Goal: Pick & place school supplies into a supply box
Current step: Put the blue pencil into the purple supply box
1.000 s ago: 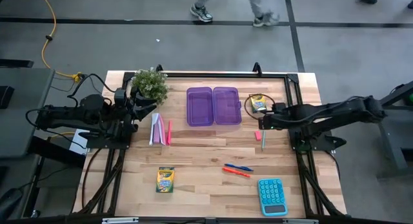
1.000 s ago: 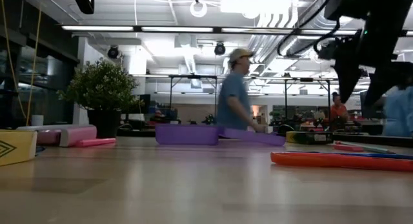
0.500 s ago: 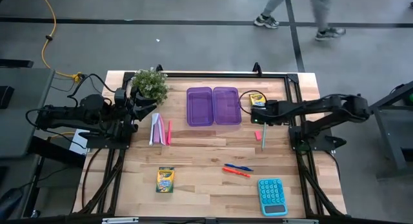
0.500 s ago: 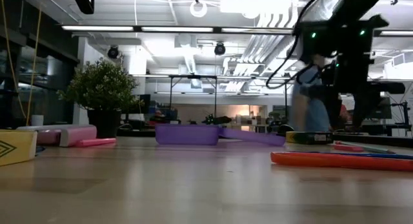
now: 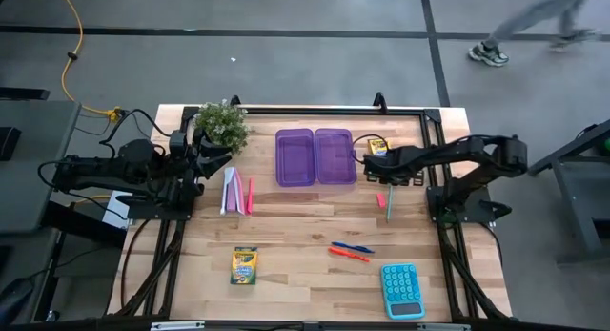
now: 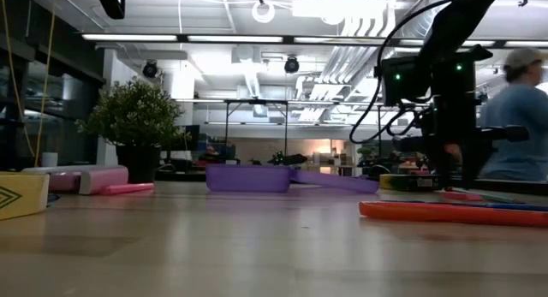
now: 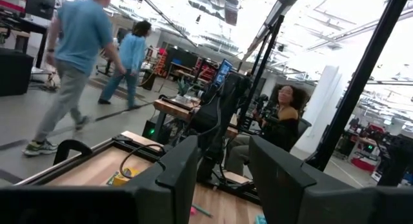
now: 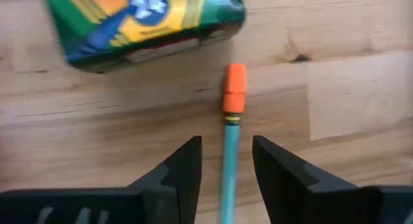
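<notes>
My right gripper (image 8: 226, 169) is open and points down just right of the translucent purple supply box (image 5: 316, 156), which lies open on the table. In the right wrist view its fingers stand on either side of a teal pen with an orange cap (image 8: 233, 88) without touching it. A crayon box (image 8: 148, 20) lies just beyond the cap. A pink eraser (image 5: 379, 199) lies beside that pen. A second crayon box (image 5: 245, 266), red and blue pens (image 5: 351, 251) and a pink pen (image 5: 250, 195) lie on the wood. My left gripper (image 5: 212, 159) is open and waits by the plant.
A potted plant (image 5: 221, 124) stands at the far left corner, with a pink-and-white booklet (image 5: 232, 190) near it. A teal calculator (image 5: 401, 290) lies near the right front corner. A black frame runs along the far edge. A person walks past beyond the table (image 5: 534, 21).
My right gripper has moved mainly straight down over the teal pen, and is now close over the table beside the crayon box. Its arm has folded at the elbow. A person has walked past the far side of the table.
</notes>
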Motion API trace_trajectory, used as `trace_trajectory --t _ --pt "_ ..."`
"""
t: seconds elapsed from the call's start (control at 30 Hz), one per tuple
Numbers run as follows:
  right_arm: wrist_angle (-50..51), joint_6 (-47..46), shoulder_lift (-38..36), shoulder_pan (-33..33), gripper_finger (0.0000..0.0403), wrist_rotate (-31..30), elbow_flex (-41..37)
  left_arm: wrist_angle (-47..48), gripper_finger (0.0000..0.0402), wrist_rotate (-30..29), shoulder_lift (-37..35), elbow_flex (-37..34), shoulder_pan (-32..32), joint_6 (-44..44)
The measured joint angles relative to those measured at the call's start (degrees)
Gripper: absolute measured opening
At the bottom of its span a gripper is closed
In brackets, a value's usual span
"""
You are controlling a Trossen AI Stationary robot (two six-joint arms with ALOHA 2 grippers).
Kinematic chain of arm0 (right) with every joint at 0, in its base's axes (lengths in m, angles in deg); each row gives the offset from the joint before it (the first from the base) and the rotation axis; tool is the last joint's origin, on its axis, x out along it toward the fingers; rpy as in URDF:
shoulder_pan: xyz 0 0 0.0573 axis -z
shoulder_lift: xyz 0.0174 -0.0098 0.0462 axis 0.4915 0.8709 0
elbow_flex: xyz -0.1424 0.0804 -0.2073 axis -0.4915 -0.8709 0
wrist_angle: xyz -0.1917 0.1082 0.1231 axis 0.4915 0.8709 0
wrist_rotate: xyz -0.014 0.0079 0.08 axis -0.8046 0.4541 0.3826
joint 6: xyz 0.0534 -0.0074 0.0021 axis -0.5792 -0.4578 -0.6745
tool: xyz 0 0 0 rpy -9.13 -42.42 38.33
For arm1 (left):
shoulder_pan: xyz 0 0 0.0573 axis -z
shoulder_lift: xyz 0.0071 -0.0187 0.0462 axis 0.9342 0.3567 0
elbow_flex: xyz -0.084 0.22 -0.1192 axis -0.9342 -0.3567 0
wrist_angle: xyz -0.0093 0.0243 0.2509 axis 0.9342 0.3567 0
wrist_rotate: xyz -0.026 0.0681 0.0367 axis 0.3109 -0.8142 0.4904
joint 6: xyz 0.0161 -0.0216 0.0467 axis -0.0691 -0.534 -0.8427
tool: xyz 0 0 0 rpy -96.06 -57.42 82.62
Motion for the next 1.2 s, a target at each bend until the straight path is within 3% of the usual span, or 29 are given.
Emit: trace_trajectory --t 0.37,0.67,0.87,1.03,1.2 --pt "-2.69 1.50 1.36 1.56 0.0095 1.83 0.02 0.12 0.0131 0.00 0.02 0.00 0.00 0.02" --pt "-3.23 5.43 1.36 1.55 0.0010 2.36 0.13 0.12 0.0131 -0.24 0.01 0.00 0.01 0.00" --pt "-2.76 6.20 1.34 0.58 0.0014 2.29 0.11 0.12 0.0131 -0.26 0.00 0.00 0.00 0.02" --pt "-1.61 9.12 -2.63 -1.06 0.0004 4.98 -0.20 0.10 0.0131 -0.42 0.02 -0.02 0.01 0.00" --pt "0.01 13.89 -12.17 -3.60 0.0003 5.06 -0.15 0.16 0.0131 -0.42 0.02 -0.02 0.00 0.00"
